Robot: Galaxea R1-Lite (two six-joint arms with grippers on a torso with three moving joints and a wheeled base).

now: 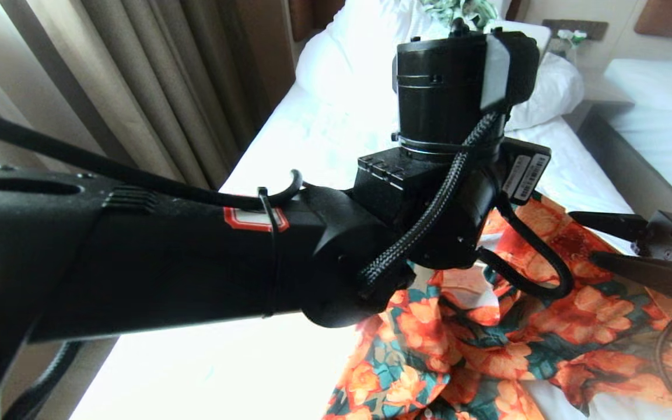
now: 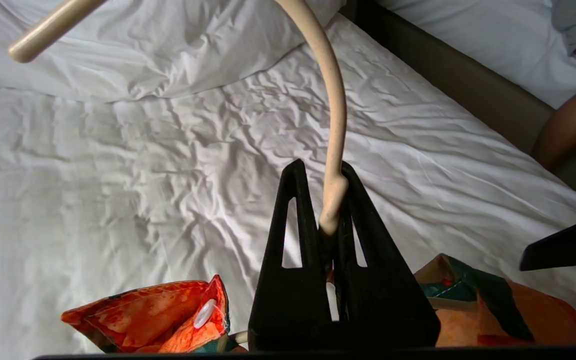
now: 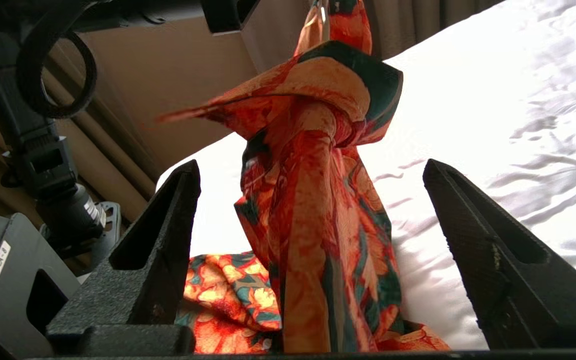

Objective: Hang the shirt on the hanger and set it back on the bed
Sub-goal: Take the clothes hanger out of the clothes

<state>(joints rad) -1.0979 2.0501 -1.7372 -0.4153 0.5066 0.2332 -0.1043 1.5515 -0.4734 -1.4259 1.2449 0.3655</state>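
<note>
Shirt [image 1: 487,350]: orange flowers, dark green leaves, white button; part lifted off bed, hanging bunched and twisted, rest crumpled on sheet. Hanger [image 2: 332,125]: cream wire, curved hook up, neck clamped in left gripper [image 2: 324,172]. Bed [image 2: 133,190]: wrinkled white sheet.

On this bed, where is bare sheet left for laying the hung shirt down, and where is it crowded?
Bare sheet on the bed runs between the pillows and the shirt, and along the curtain side. Crowded on the near right: the shirt piles there, lifted on the hanger.
</note>
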